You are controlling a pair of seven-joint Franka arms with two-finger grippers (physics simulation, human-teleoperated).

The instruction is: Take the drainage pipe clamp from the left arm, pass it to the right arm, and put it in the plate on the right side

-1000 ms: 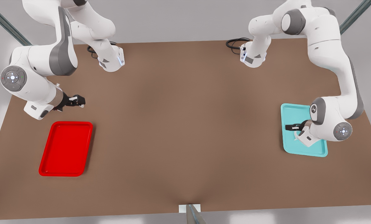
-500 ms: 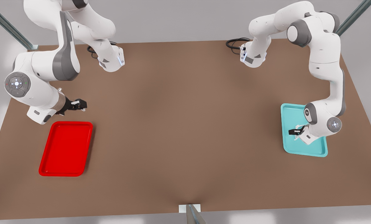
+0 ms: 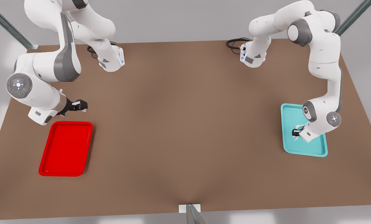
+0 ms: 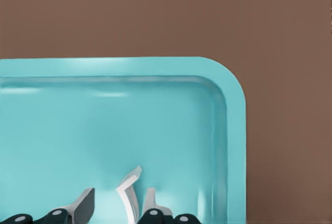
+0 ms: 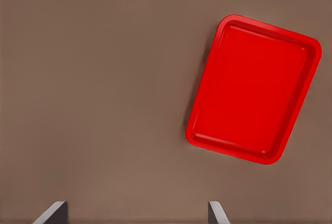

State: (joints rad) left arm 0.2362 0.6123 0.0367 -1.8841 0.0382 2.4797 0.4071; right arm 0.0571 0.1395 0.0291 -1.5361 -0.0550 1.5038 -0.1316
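The drainage pipe clamp (image 4: 129, 192) is a small white curved piece lying in a teal tray (image 4: 234, 130). My left gripper (image 4: 116, 207) is low over that tray, open, with one finger on each side of the clamp; a gap still shows beside it. From the front, this gripper (image 3: 295, 133) sits at the front view's right, with the clamp (image 3: 297, 137) just under it. My right gripper (image 3: 82, 105) hovers open and empty at the front view's left, just beyond the red plate (image 3: 66, 148). The plate (image 5: 254, 86) holds nothing.
The teal tray (image 3: 316, 149) sits near the table's edge at the front view's right. Black cables (image 3: 235, 43) lie by the arm bases at the back. A wide stretch of brown table (image 3: 185, 124) separates the two trays.
The left arm has dropped down onto the teal tray, bringing its gripper around the clamp. The right arm has barely shifted.
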